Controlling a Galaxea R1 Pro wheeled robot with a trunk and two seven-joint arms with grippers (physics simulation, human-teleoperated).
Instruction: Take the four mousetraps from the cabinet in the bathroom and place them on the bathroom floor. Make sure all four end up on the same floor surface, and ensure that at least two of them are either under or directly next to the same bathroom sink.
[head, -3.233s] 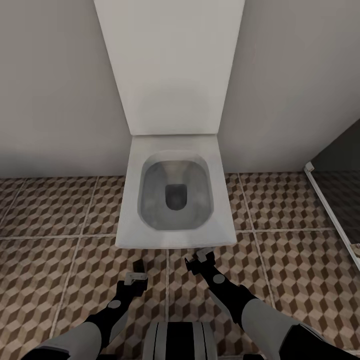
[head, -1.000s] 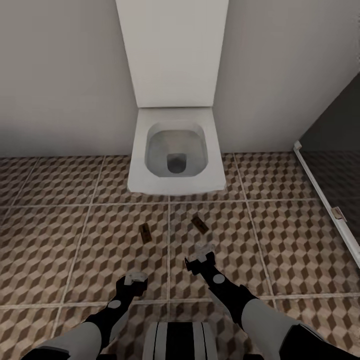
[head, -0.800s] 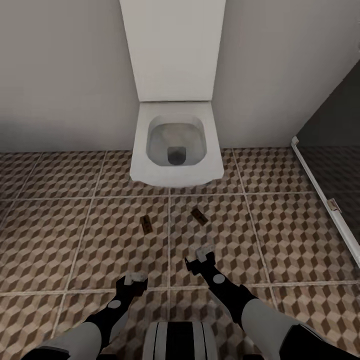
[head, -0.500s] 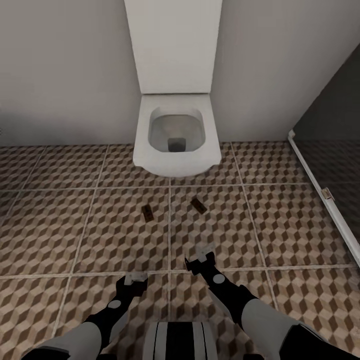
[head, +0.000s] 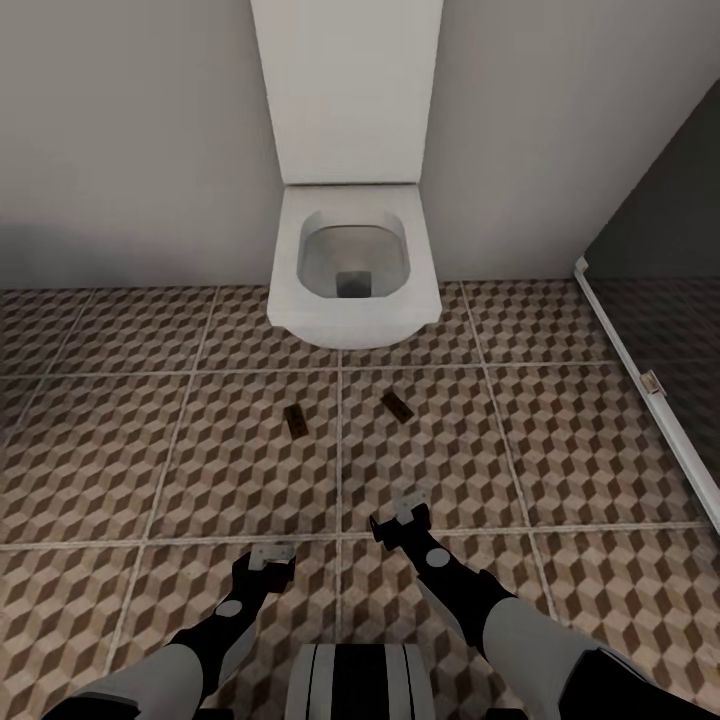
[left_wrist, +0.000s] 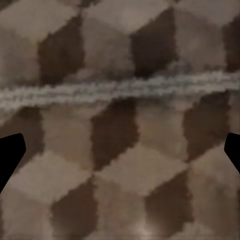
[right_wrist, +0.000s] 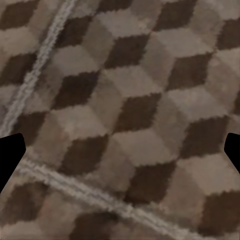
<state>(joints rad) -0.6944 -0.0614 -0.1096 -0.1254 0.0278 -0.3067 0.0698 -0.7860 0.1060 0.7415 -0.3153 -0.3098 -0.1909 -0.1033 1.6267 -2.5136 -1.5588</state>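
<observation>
Below the head camera, both arms reach forward and down over the bathroom floor (head: 150, 470). Left gripper (head: 271, 556) and right gripper (head: 402, 520) hang with fingers spread, holding nothing; the wrist views show fingertips at the frame edges over bare tile. Two mousetraps, left one (head: 296, 421) and right one (head: 397, 405), lie flat ahead of the grippers, apart, before the white toilet (head: 352, 265). Their metal parts are indistinct.

head: high, looking down at bathroom floor (head: 200, 470) | wrists: close above same tiles
</observation>
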